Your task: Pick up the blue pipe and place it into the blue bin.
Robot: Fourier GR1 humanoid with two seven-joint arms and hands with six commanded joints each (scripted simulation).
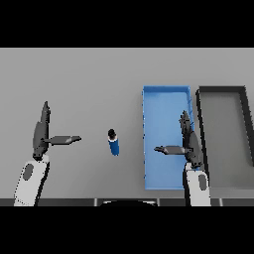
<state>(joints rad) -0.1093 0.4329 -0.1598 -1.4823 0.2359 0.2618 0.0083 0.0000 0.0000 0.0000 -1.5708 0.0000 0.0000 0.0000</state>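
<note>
I see the blue pipe [114,143] lying on the grey surface [89,79], its dark end pointing away from me, just left of the blue bin [166,90]. A dark bin [222,90] sits close to the blue one on its right. My left hand [40,134] hovers well left of the pipe, fingers straight, thumb pointing toward it. My right hand [189,141] hangs over the blue bin's right side, fingers straight, thumb out to the left.

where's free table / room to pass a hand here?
Bare table between left hand and blue pipe, between pipe and blue bin, and across the far side. Crowded on the right: right hand hangs over the bin, dark bin right beside it.
</note>
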